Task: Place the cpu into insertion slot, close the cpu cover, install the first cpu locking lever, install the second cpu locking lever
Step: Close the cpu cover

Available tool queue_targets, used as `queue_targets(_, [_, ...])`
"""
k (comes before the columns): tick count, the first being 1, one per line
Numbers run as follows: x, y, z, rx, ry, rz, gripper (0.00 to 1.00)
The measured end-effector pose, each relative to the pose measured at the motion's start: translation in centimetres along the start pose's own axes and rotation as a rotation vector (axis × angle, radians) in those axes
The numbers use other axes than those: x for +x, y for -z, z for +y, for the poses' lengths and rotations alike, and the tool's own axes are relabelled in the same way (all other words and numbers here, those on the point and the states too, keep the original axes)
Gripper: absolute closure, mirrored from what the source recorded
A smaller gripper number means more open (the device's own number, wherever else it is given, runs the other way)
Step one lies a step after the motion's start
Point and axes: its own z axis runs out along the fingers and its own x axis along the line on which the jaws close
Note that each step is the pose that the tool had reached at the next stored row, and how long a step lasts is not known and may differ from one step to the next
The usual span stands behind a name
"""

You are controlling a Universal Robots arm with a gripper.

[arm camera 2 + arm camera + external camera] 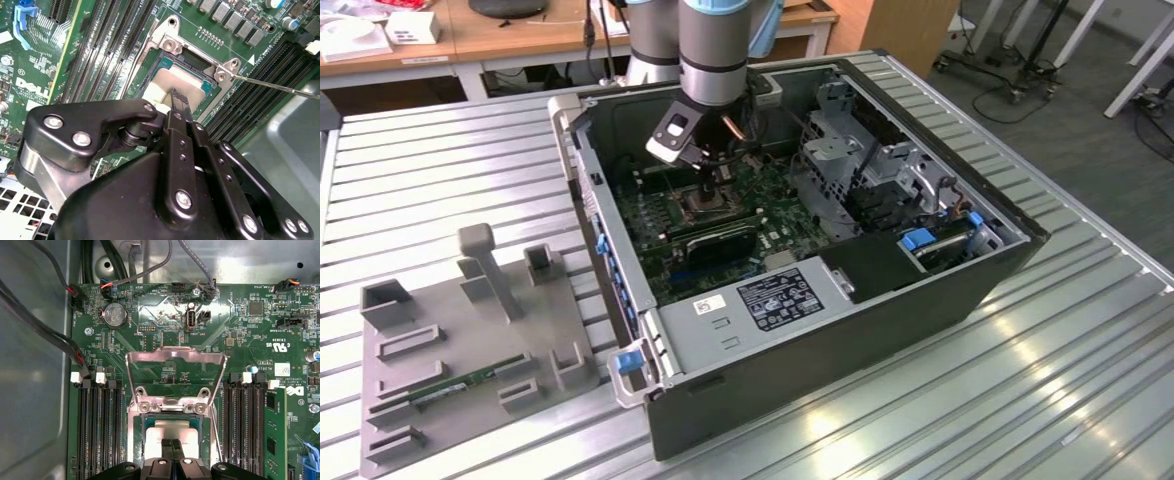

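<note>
Silver-tan cpu (156, 432) in slot (134, 440) | cover (175, 356) open | fingers (167, 452) pressed together, tip at cpu | risk: off-centre push could tilt cpu, misseat it

Motherboard (150, 335) — white silkscreen lettering sits beside connectors and chips across the board in the first wrist view, mostly too fine to tell. A white barcode sticker (281, 368) is on the board near the memory slots (245, 425). The coin cell (114, 314) carries stamped print, unreadable.

Second wrist view: a large white maker's logo (30, 89) is printed on the board. A white triangle mark (251, 59) lies just beside a corner of the insertion slot (222, 75).

Exterior view — a black rating label (781, 297) and a small white sticker (710, 305) are on the grey power-supply housing (720, 340); their text is illegible.
</note>
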Motion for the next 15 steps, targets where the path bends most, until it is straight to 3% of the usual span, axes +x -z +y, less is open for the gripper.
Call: queue_targets(15, [-0.03,-0.60,-0.02,0.0004,0.000,-0.0005,0.89])
